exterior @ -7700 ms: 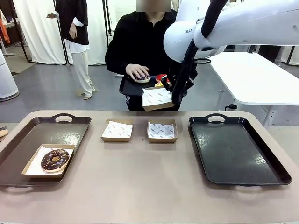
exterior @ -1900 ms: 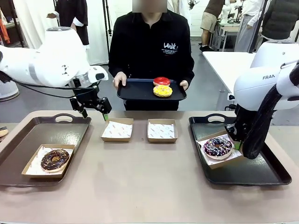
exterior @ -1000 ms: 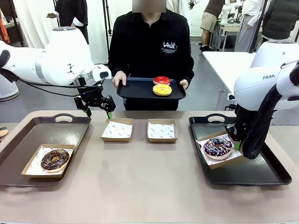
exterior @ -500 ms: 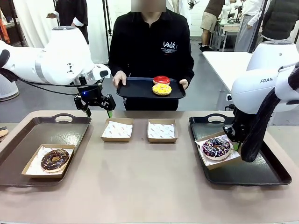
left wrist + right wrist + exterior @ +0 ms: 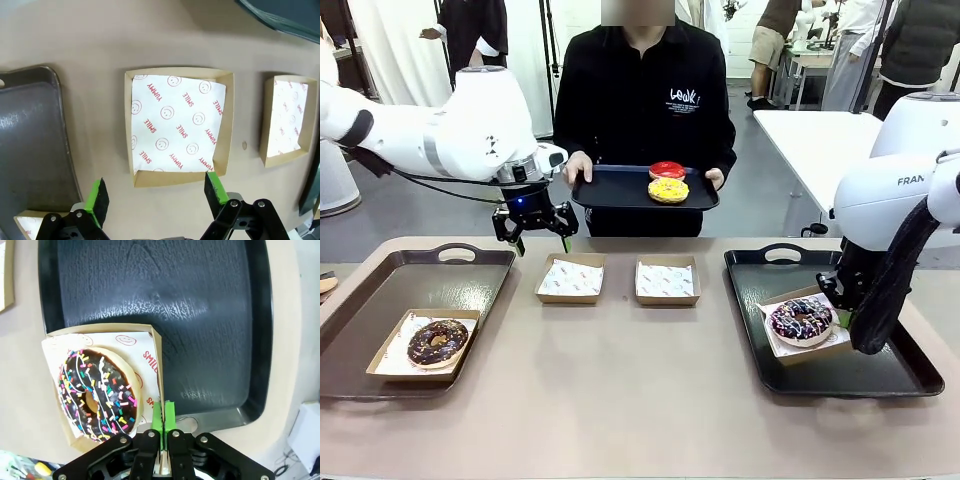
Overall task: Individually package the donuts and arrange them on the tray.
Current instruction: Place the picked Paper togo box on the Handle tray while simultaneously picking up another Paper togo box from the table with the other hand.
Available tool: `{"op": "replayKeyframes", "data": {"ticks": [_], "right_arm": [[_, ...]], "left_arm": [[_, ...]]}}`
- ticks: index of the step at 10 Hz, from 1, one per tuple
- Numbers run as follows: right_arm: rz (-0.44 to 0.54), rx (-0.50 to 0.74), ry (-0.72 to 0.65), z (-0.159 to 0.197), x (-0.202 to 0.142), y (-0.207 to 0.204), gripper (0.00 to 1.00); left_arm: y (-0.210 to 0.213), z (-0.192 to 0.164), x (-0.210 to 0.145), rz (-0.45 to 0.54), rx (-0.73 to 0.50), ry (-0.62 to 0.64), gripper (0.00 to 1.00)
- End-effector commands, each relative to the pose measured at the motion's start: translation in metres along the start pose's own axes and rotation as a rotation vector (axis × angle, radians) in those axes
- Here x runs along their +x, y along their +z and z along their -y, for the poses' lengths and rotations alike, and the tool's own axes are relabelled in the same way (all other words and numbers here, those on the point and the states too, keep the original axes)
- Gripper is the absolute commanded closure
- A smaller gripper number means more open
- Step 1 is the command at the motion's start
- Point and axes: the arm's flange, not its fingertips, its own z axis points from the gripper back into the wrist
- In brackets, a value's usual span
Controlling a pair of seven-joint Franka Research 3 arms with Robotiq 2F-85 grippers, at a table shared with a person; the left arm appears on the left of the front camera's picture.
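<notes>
Pinching one wall of the box [image 5: 156,352] tight with the right gripper [image 5: 163,415], to lay the sprinkle donut [image 5: 802,318] inside it on the right tray [image 5: 880,372]. Holding the left gripper [image 5: 157,192] wide open over an empty box [image 5: 129,130], ready for the red donut [image 5: 666,171] or yellow donut [image 5: 668,191] on the person's tray [image 5: 610,190].

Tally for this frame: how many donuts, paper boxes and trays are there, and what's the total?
Donuts: 4 - chocolate donut, sprinkled donut, red donut, yellow donut
Paper boxes: 4 - chocolate donut's box, sprinkled donut's box, left empty box, right empty box
Trays: 3 - left tray, right tray, person's tray
Total: 11
</notes>
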Motion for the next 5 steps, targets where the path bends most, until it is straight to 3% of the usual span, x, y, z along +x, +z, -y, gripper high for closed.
{"op": "replayKeyframes", "data": {"ticks": [1, 5], "right_arm": [[0.005, -0.005, -0.019, 0.004, -0.010, -0.019, 0.98], [-0.016, 0.008, -0.015, 0.002, -0.008, -0.031, 0.98]], "left_arm": [[-0.006, 0.012, 0.020, -0.033, 0.047, 0.057, 0.00], [-0.034, 0.010, 0.034, -0.061, 0.113, 0.113, 0.00]]}}
